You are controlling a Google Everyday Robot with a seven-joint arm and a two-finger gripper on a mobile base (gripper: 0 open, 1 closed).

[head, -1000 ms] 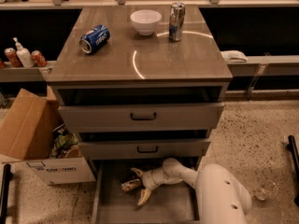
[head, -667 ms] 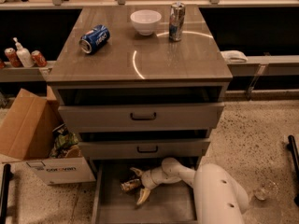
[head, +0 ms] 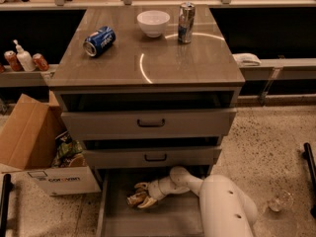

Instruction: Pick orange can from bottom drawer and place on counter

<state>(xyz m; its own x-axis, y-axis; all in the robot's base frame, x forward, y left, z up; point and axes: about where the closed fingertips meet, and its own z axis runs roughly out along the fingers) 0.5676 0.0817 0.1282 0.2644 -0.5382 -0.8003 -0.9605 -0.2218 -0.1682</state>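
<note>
The orange can lies on the grey floor of the open bottom drawer, left of centre. My gripper reaches down into the drawer from the right, with one pale fingertip above the can and one below it. The fingers are still closing around the can, which still rests low in the drawer. The white arm covers the drawer's right part. The glossy grey-brown counter tops the cabinet above.
On the counter stand a blue can lying on its side, a white bowl and a tall silver-and-blue can. The two upper drawers stick out slightly. A cardboard box stands at the left, a glass on the floor at the right.
The gripper's fingers have drawn closer together around the orange can. The arm has barely shifted; the can stays low in the drawer.
</note>
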